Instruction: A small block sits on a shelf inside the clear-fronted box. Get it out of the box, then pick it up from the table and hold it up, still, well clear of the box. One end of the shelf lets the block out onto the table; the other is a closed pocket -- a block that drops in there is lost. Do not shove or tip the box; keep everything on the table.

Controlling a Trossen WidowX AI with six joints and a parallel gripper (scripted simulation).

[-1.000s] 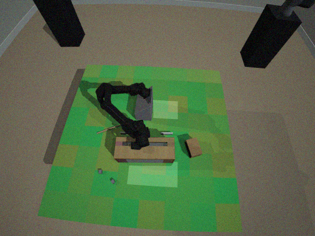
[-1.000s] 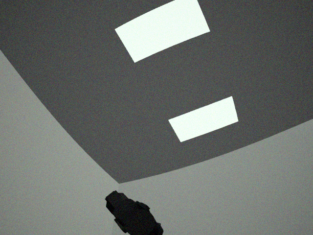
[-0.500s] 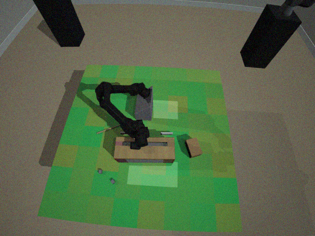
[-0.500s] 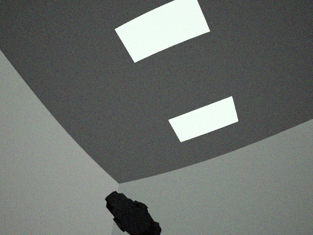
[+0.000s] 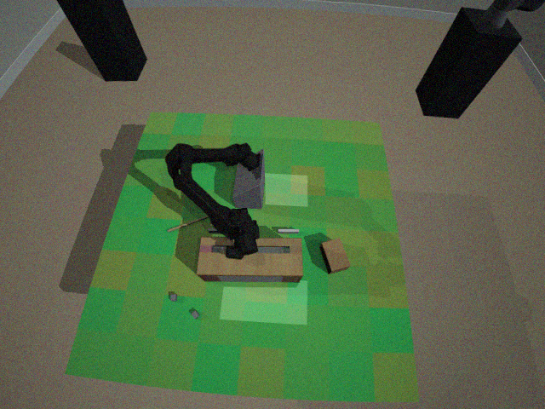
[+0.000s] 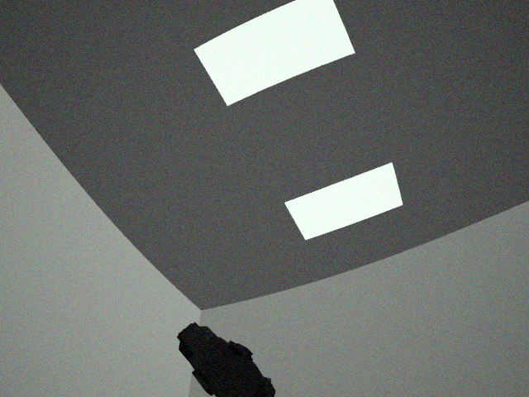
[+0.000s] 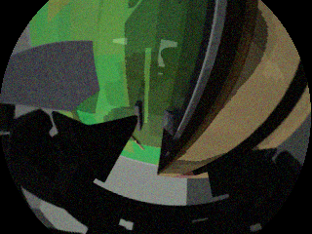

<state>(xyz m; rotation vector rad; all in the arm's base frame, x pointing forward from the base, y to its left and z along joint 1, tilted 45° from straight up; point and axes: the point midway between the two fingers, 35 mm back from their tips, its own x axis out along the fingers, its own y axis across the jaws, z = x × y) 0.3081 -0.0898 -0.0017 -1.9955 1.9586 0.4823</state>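
The wooden box [image 5: 264, 267] stands on the green patchwork table top, with a long slot [image 5: 275, 249] in its top and a pinkish patch at the slot's left end. A greyish panel shows low on its near side. In the wrist view the box [image 7: 234, 129] fills the right side as a curved tan surface. My gripper [image 5: 235, 252] [image 7: 168, 125] is open with nothing between its fingers. It is over the middle of the box top and covers part of the slot; its exact height is unclear. I cannot make out the block on the shelf in any view.
A grey open bin [image 5: 249, 190] is behind the box. A thin stick [image 5: 186, 224] and a pale bar [image 5: 288, 230] lie behind it too. A wooden block [image 5: 336, 256] is to the right. Two small grey cubes [image 5: 173, 296] [image 5: 195, 313] lie at front left.
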